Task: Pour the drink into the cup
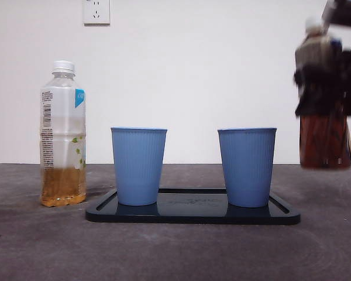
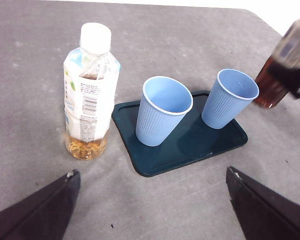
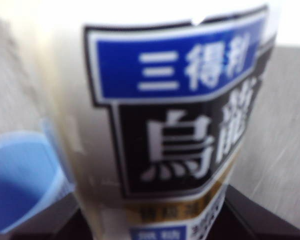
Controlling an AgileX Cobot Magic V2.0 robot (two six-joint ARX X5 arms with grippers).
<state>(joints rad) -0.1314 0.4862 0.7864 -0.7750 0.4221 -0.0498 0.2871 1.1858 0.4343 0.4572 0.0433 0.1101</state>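
we read this as a lab-style test bench rather than a home: a grey matte tabletop (image 1: 175, 252) set against a bare white wall (image 1: 222, 70) with a single power socket (image 1: 96, 12). on it we see only staged props, two identical blue cups (image 1: 138, 165) on a dark tray (image 1: 193, 215) with a tea bottle (image 1: 62, 134) beside it, and black robot jaws at the edges of the left wrist view.
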